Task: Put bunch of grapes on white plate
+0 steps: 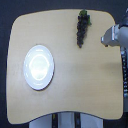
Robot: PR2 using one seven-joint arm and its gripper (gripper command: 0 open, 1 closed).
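Note:
The bunch of grapes (82, 28) lies on the wooden table near the far edge, a dark tapering cluster with a bit of green stem at its top. The white plate (38, 67) is oval and glossy and sits at the exterior view's left, with nothing on it. My gripper (107, 39) comes in from the exterior view's right edge, a grey blurred shape a short way to the right of the grapes and apart from them. Its fingers are too blurred to show whether they are open or shut.
The light wooden table (75, 85) has rounded corners and a curved front edge. Part of my arm (123, 55) runs along the exterior view's right edge. Below the table's front edge, a grey base with dark stripes (65, 120) shows.

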